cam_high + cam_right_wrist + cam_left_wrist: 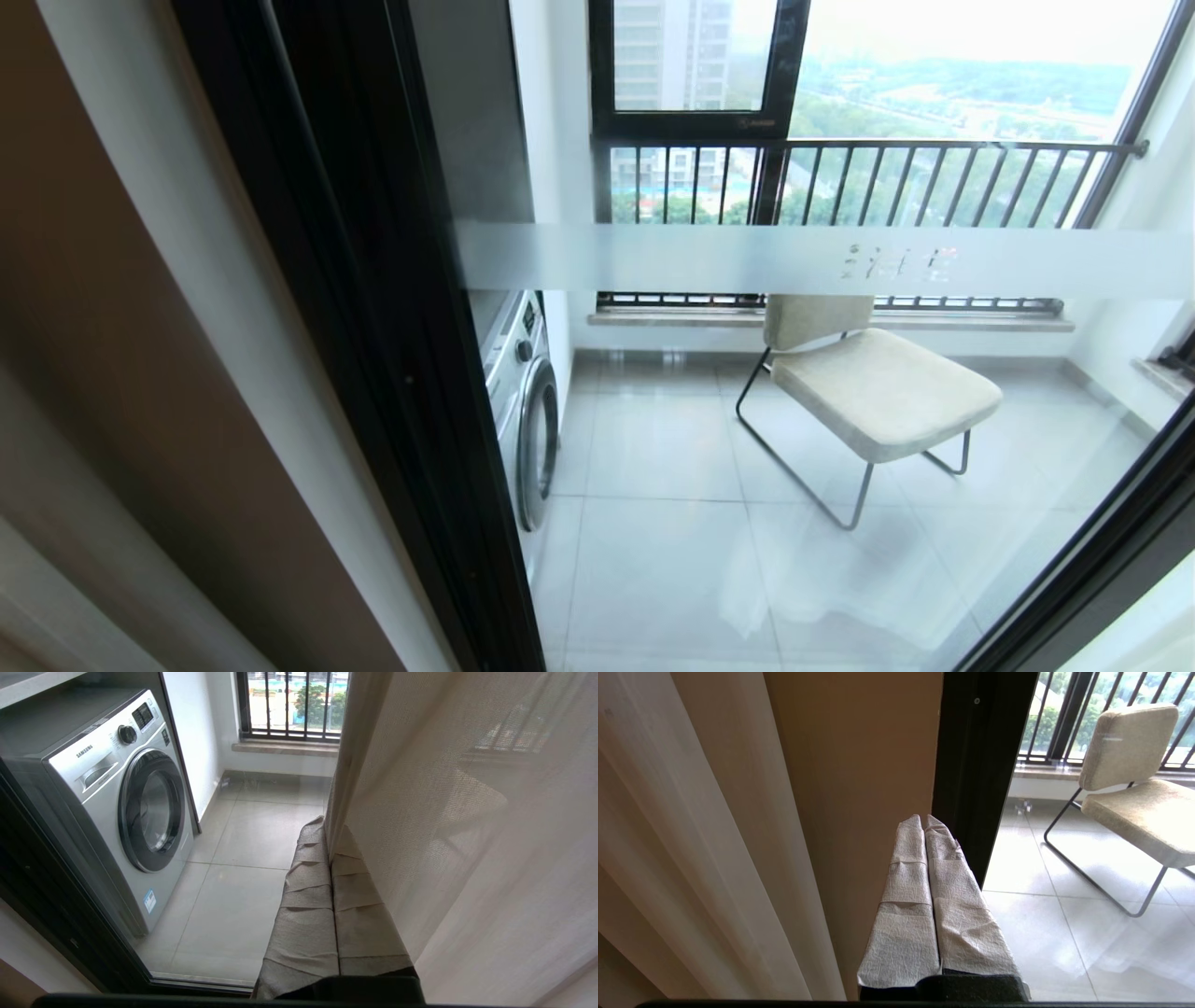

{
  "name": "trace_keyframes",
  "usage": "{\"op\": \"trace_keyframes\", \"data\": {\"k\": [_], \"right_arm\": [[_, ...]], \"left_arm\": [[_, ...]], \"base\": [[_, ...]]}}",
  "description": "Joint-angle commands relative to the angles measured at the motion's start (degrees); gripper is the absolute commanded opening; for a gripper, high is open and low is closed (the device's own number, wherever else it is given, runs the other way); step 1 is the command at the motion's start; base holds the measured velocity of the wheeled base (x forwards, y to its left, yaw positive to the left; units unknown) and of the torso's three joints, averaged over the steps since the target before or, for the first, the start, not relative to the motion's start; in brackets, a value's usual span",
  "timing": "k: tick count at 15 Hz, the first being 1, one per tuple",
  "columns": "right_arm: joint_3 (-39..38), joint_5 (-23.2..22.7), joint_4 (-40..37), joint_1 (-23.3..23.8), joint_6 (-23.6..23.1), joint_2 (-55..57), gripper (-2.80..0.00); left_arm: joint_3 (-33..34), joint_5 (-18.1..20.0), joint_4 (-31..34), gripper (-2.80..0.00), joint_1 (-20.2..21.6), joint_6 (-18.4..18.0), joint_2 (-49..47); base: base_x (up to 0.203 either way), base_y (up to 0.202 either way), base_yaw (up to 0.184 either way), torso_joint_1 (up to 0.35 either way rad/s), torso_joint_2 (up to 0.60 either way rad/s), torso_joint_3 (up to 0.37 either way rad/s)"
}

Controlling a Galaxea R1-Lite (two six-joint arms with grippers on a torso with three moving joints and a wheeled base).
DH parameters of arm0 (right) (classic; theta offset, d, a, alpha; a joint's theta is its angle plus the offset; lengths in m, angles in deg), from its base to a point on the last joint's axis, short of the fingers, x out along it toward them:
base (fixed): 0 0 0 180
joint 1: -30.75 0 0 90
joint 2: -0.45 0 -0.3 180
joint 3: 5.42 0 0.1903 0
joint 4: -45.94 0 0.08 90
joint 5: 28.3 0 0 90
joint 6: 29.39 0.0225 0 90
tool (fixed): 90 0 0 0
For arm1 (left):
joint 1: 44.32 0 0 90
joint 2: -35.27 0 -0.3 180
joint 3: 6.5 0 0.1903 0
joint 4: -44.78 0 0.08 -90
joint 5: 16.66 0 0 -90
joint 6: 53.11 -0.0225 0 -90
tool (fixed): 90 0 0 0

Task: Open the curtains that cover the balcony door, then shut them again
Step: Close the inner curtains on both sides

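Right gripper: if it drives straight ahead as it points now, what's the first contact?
Probably the sheer curtain: its edge hangs right at the tips of the shut right gripper. Beyond that comes the balcony door glass; depth is hard to judge.

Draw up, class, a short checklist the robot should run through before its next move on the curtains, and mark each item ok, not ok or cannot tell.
1. Door glass uncovered in the head view: ok.
2. Left gripper shut and empty, beside the black frame: ok.
3. Right gripper shut: ok.
4. Right gripper free of the sheer curtain: cannot tell; the fabric hangs against it.
5. Left curtain gathered at the wall: ok.
6. Curtains fully open on both sides: cannot tell.
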Motion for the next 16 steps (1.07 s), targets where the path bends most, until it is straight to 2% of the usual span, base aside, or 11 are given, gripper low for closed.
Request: {"op": "trace_keyframes", "data": {"k": [1,7,16], "right_arm": [[0.0,-0.03,0.03,-0.01,-0.03,-0.02,-2.8],[0.0,-0.03,0.03,-0.01,-0.03,-0.02,-2.8],[0.0,-0.03,0.03,-0.01,-0.03,-0.02,-2.8]], "left_arm": [[0.0,-0.07,-0.03,-2.8,0.04,0.05,0.02],[0.0,-0.07,-0.03,-2.8,0.04,0.05,0.02],[0.0,-0.07,-0.03,-2.8,0.04,0.05,0.02]], "base": [[0.0,0.0,0.0,0.0,0.0,0.0],[-0.165,0.0,0.0,0.0,0.0,0.001],[0.0,0.0,0.0,0.0,0.0,0.0]]}}
